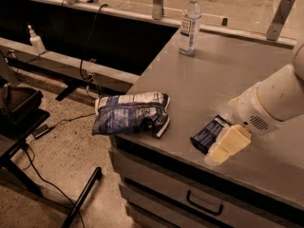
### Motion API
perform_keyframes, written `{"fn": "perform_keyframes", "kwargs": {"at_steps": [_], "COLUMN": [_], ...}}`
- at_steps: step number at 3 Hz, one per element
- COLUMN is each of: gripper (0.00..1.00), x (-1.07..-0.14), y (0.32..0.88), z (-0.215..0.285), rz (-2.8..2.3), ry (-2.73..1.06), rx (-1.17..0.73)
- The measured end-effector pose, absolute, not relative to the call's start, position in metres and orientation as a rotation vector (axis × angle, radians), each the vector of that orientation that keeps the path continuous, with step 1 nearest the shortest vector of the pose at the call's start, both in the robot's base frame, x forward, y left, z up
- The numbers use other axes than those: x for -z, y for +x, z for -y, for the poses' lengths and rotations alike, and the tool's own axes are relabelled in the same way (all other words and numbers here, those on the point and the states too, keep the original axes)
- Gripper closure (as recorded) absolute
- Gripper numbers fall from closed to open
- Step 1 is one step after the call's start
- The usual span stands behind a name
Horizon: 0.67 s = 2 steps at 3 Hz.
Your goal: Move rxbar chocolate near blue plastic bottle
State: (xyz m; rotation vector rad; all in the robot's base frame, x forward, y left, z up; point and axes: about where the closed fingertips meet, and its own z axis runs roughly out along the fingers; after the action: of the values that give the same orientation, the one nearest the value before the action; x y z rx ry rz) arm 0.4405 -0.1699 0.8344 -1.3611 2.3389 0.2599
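— State of the claw (227,147)?
— Low over the counter (213,75), close to the front edge, at the end of the white arm (273,101) reaching in from the right. Spread or pressed together: spread.
— Gripping anything?
— Nothing yet. Right up against the right side of the rxbar (208,133), partly covering it.
— And the rxbar itself?
— Flat on the counter, dark blue, lying at an angle. Well apart from the bottle (189,25).
— Where, exactly?
— Upright near the far edge of the counter, white cap on.
— Anything else around?
— Left of the rxbar, a chip bag (130,113) on its side at the counter's front left corner, partly hanging over the edge. Under the front edge, a drawer with a dark handle (204,203). Far left, off the counter, a small pump bottle (35,39) on a ledge.
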Motion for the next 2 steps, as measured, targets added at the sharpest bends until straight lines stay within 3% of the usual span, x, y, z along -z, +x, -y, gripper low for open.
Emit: {"fn": "perform_keyframes", "kwargs": {"at_steps": [1,2], "gripper": [0.15,0.38], "x": [-0.8271,-0.8243], "y": [0.4375,0.4363], "z": [0.1626,0.1558], "rz": [-2.355,-2.363], "ry": [-1.342,-1.337], "rx": [-0.254,-0.256]}}
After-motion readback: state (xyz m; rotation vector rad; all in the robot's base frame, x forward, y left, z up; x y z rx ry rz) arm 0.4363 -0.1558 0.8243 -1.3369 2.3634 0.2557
